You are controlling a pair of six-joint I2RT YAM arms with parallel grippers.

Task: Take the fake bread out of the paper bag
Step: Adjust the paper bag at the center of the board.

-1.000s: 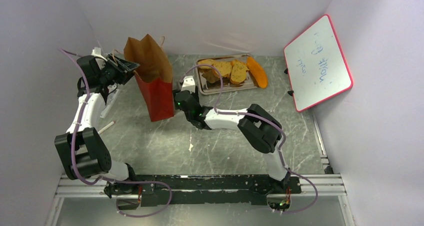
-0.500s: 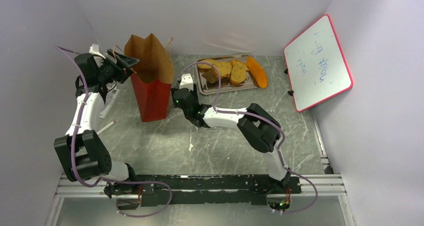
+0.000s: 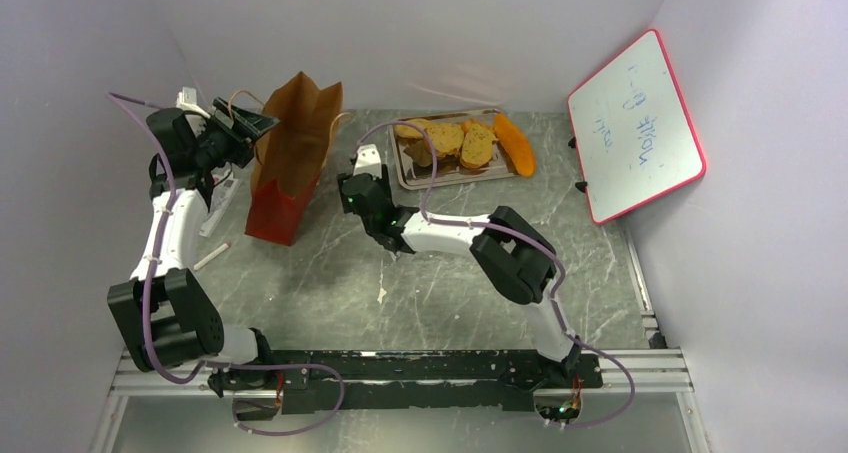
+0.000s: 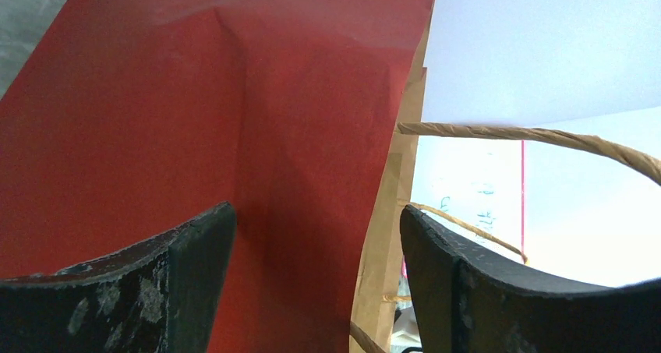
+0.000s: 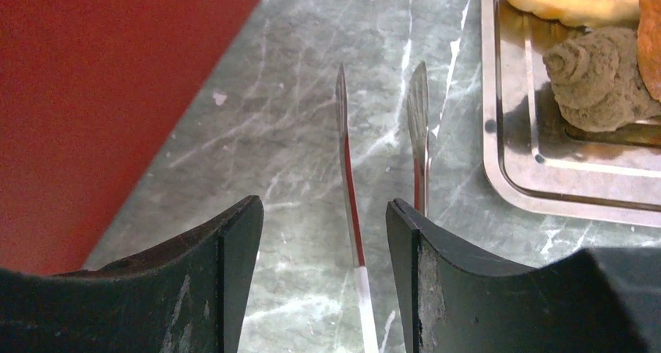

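Finding the tall rectangular paper bag (image 3: 295, 153), red outside and brown kraft inside, tilted on the grey marbled tabletop (image 3: 450, 283) at the left, mouth open toward the overhead camera. Seeing the left gripper (image 4: 316, 217) up at the bag's rim, black fingers (image 4: 195, 283) spread wide, the red wall and a twisted kraft cord handle (image 4: 546, 139) ahead of them, nothing pinched. Placing the fake bread (image 3: 445, 136) well apart from the bag, on the flat silver metal tray (image 5: 507, 158) at the back: golden slices piled together, a tan spiral roll (image 5: 596, 76), and an orange crescent (image 3: 515, 143) at the tray's right end. Finding the right gripper (image 5: 323, 205) low over the tabletop between bag and tray, fingers (image 5: 234, 291) held apart, thin metal tongs (image 5: 347, 174) with a red stripe showing between them, left finger clear of the tongs; cannot tell about the right finger. Reading blue handwriting on the pink-framed whiteboard (image 3: 635, 123) propped against the right wall; too faint to make out.
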